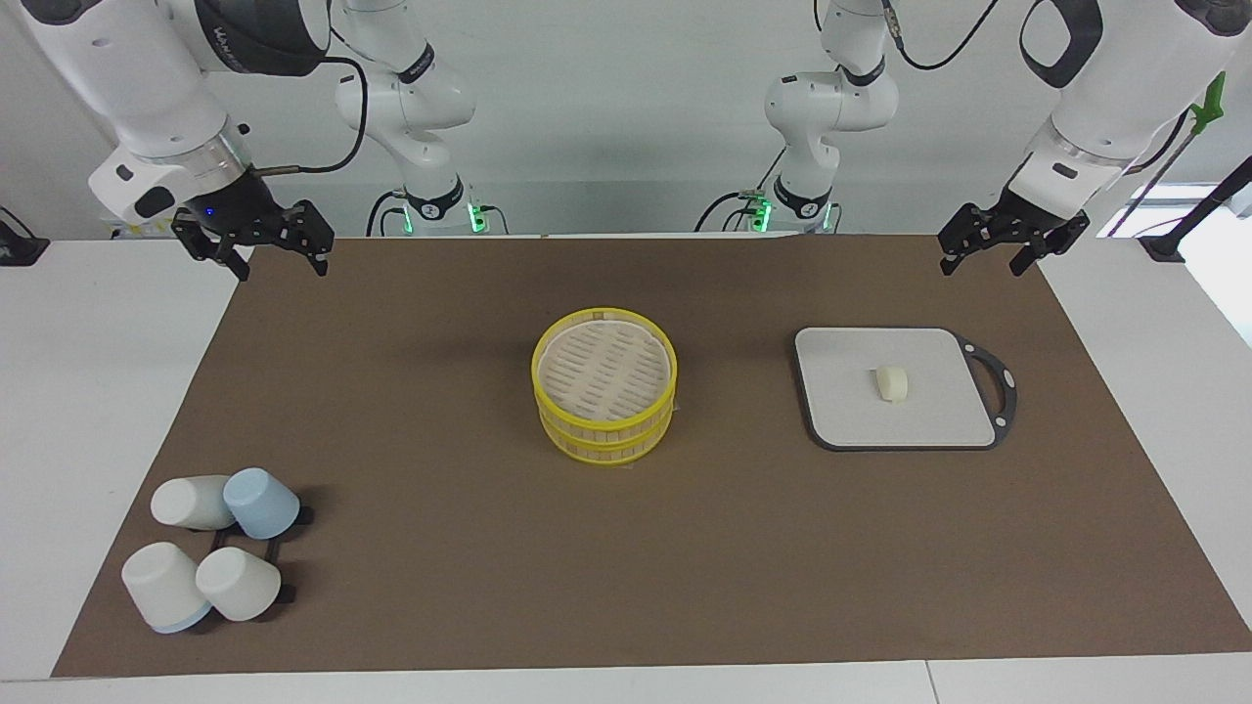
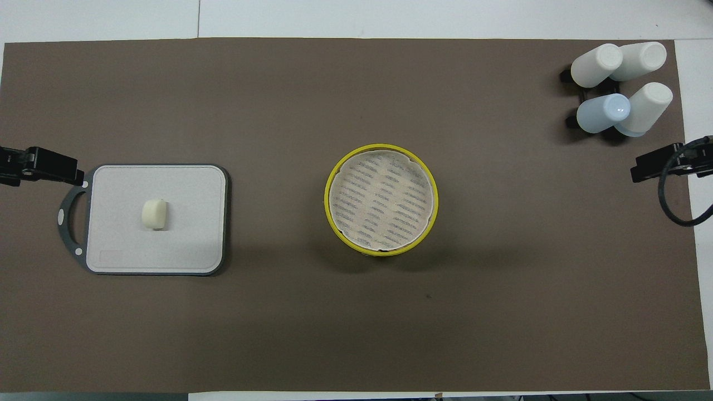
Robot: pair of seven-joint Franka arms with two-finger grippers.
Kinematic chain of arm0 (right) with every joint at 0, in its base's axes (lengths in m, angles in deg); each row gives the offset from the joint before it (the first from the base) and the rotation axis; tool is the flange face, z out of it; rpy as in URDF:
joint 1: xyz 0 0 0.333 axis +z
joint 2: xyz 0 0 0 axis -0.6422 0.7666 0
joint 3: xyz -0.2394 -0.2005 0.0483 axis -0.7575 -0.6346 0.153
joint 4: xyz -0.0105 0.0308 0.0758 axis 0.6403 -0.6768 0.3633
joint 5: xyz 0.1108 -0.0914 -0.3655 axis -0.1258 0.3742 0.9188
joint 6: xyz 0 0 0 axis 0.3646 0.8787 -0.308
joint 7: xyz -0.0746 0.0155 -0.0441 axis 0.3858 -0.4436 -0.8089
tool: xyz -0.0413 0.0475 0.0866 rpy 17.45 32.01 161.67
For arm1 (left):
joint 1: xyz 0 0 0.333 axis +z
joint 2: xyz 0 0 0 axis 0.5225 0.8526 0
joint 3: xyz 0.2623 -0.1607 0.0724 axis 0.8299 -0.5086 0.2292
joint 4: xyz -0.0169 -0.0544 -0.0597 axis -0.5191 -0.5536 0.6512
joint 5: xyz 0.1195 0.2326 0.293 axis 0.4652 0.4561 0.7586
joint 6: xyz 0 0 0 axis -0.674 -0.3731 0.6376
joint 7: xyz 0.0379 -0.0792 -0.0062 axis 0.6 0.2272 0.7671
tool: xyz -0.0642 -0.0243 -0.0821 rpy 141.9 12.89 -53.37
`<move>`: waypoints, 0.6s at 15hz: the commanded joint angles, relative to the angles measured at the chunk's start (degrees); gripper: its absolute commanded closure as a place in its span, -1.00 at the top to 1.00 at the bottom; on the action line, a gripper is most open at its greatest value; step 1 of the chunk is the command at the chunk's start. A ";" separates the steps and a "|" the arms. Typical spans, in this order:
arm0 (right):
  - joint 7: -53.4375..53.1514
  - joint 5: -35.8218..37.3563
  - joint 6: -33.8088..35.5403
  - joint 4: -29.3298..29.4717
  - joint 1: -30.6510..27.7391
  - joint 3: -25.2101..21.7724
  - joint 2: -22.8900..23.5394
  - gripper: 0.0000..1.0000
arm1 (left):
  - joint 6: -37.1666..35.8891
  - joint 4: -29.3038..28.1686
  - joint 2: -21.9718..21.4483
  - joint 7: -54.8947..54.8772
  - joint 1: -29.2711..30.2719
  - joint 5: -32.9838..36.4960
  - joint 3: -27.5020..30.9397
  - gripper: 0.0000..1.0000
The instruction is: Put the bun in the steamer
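Observation:
The bun (image 1: 890, 382) is a small cream-white lump lying on the grey board (image 1: 929, 420), toward the left arm's end of the table; it also shows in the overhead view (image 2: 154, 214). The steamer (image 1: 604, 383) stands in the middle of the brown mat, with its yellow-rimmed top open and a perforated paper liner inside. My left gripper (image 1: 988, 256) (image 2: 42, 164) hangs open and empty in the air over the mat's short edge, apart from the board. My right gripper (image 1: 281, 266) hangs open and empty over the mat's other short edge.
Several white and blue cups (image 1: 210, 548) sit on a black rack at the right arm's end, farther from the robots than the steamer (image 2: 618, 89). The grey board has a black rim with a handle (image 1: 1000, 386). The brown mat (image 1: 440, 548) covers the table.

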 commanded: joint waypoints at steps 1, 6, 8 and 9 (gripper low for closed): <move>-0.94 -1.24 -0.56 0.65 -0.15 0.20 0.51 1.00 | 0.50 -0.57 -0.85 -0.87 -0.01 -0.63 0.18 1.00; -8.70 -3.00 0.58 2.92 4.38 4.15 2.43 1.00 | 0.59 -0.84 -0.94 -0.96 -0.09 -0.54 0.18 1.00; -24.59 -2.91 4.78 12.11 13.95 3.98 10.21 1.00 | 3.03 -4.15 -2.33 -1.14 -0.01 -0.54 0.18 1.00; -28.41 -2.91 6.89 19.47 16.95 4.15 15.66 1.00 | 6.09 -8.62 -4.09 -1.14 -0.01 -0.54 0.18 1.00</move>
